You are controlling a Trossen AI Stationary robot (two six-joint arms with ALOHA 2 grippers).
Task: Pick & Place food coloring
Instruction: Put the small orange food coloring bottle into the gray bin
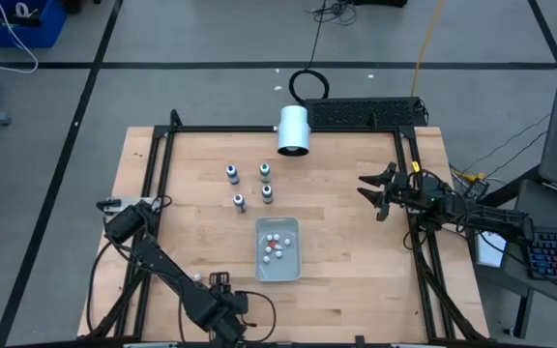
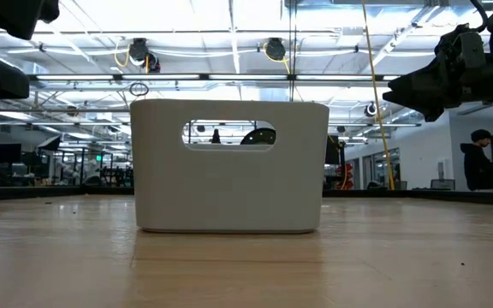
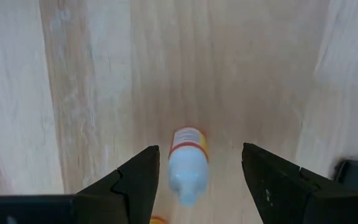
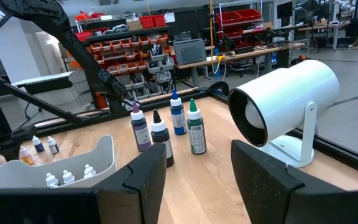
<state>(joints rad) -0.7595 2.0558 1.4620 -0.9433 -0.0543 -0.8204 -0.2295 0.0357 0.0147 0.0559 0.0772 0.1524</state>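
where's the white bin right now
In the high view the white bin sits near the table's middle, toward the front edge, just in front of the four food coloring bottles, between the two arms.

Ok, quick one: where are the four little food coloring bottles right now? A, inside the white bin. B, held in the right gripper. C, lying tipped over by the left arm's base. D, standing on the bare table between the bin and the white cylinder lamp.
D: the four food coloring bottles stand upright on the wood, between the white bin and the white cylinder lamp.
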